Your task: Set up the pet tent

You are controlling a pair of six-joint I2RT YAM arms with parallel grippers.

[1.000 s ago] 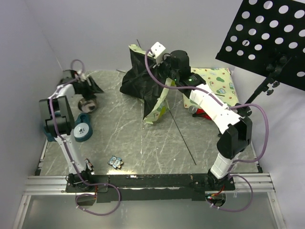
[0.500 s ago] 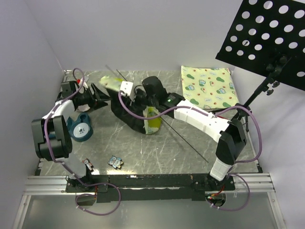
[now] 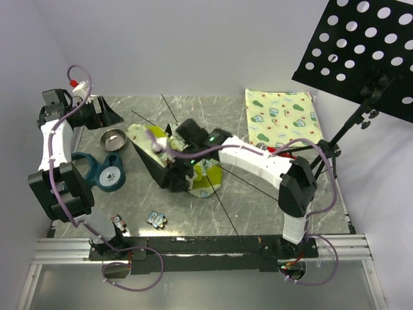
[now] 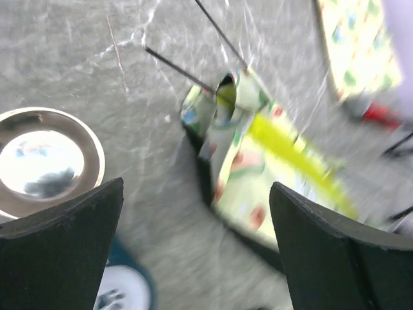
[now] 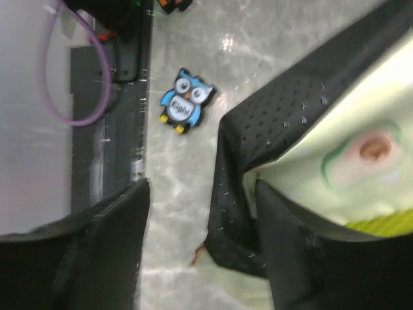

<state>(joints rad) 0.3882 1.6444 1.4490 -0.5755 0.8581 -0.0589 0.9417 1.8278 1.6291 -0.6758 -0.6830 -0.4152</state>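
Left wrist: left hand hovers spread, empty; right hand parted, low beside the pet tent.

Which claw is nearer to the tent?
Right. The right claw is at the tent, open over its black mesh edge at mid-table. The left claw hangs open, apart from the tent, near the back-left corner behind the bowl.

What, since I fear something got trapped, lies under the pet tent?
Only the table shows around the collapsed pet tent, with thin poles sticking out from its edges. Its fabric and black base sheet cover whatever lies beneath, so nothing there can be confirmed.
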